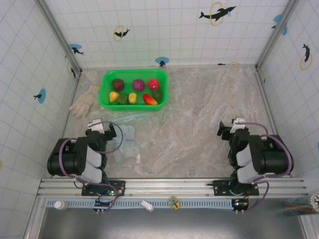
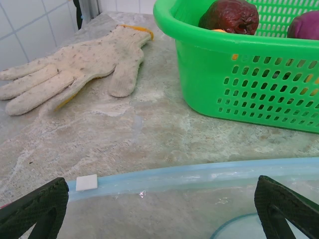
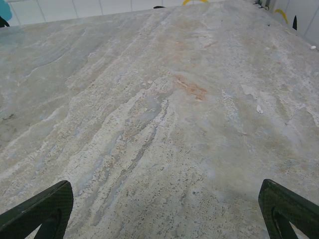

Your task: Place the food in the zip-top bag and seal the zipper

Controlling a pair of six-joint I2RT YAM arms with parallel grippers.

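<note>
Zipper and zip-top bag lie below my left gripper, fingers spread; right gripper equally spread; food sits in the basket by the worktop's far edge.

One basket, one glove, one bag, left gripper, right gripper, and seven or eight foods, tough to count exactly.

Your table: marbled grey-beige top, streaked, with a rusty patch showing in the right wrist view. Far left you have a green mesh basket, with a white glove flat just left of it. Near left lies a clear zip-top bag, its pale-blue zipper on the far edge, apart from the basket.
</note>
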